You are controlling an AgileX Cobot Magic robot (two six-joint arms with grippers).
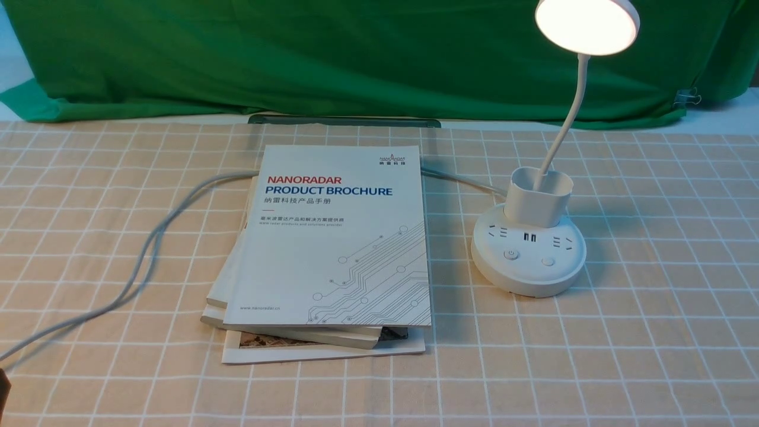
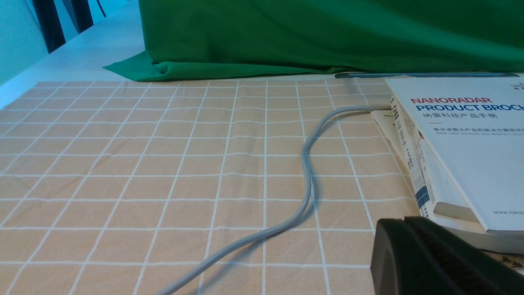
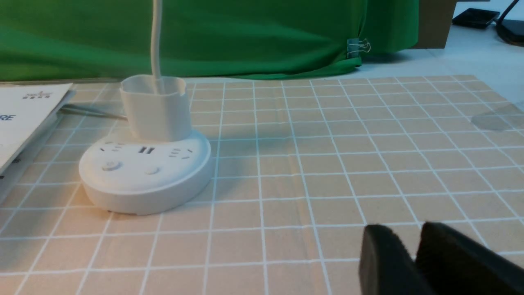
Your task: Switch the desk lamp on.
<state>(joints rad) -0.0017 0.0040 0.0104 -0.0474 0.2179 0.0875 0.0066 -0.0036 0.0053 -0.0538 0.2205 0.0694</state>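
A grey cable (image 1: 148, 249) crosses the checked desk (image 1: 652, 332) at left; stacked brochures (image 1: 332, 249) lie centre; the desk lamp (image 1: 529, 249) (head glowing) stands right; left gripper (image 2: 405, 246) pressed together and right gripper (image 3: 413, 254) part open.

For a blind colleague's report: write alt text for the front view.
A white desk lamp, its round head glowing, stands on a beige checked tablecloth before a green backdrop. To its left lies a stack of brochures, with a grey cable running from under it. No gripper shows.
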